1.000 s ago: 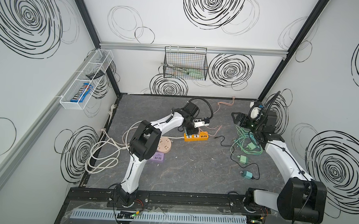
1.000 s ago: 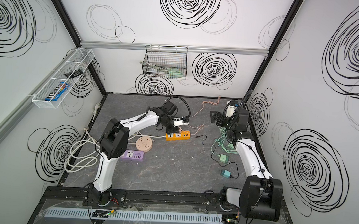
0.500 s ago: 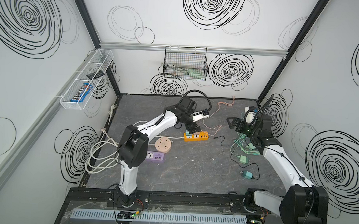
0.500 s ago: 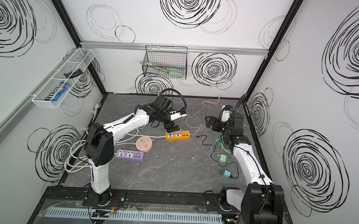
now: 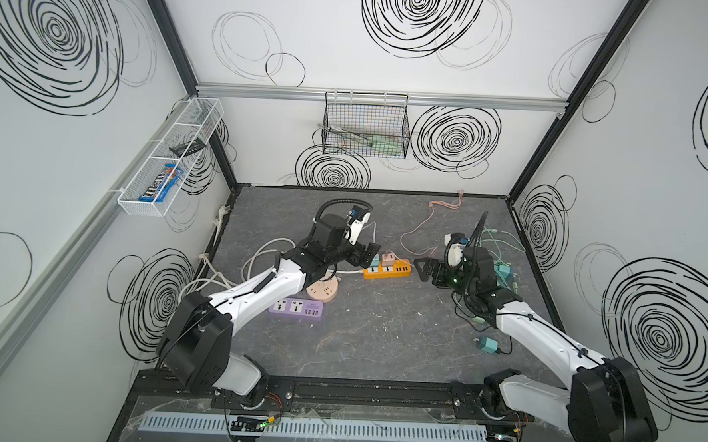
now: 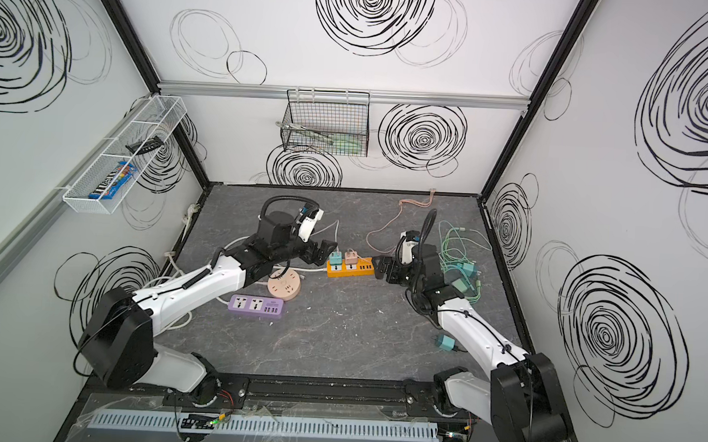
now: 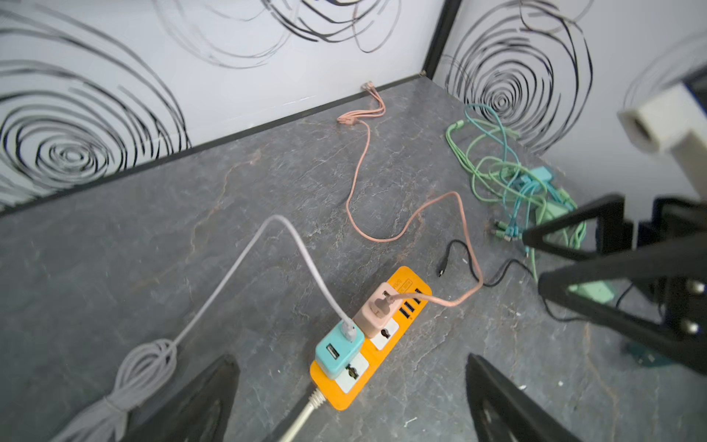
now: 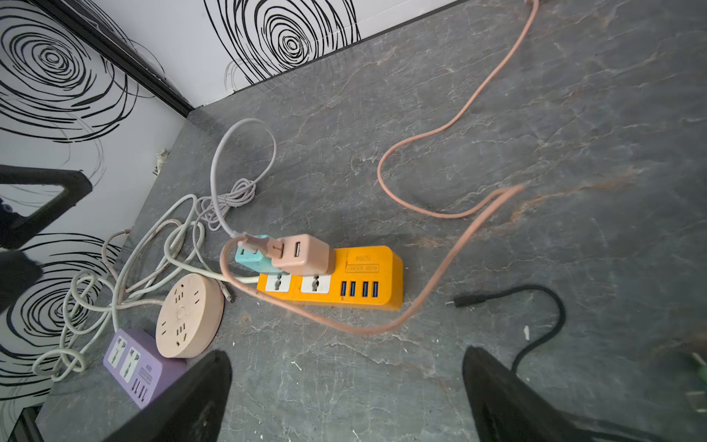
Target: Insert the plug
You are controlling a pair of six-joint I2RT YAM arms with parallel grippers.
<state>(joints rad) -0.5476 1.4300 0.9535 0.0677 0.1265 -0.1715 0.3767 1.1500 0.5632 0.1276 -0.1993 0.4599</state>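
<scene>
Two plugs, the teal charger (image 5: pixel 374 259) and the pink charger (image 5: pixel 388 257), sit in my one orange power strip (image 5: pixel 395 270); left gripper (image 5: pixel 370 252) at its nine o'clock and right gripper (image 5: pixel 421 269) at three both gape wide, empty.

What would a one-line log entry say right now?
orange power strip: teal adapter, pink adapter plugged in | left gripper: open, empty, at cord end | right gripper: open, empty, at USB end

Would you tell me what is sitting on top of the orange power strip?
A teal adapter with a grey cable and a pink adapter with a pink cable stand side by side on the orange power strip. Their prongs and the sockets beneath are covered.
</scene>
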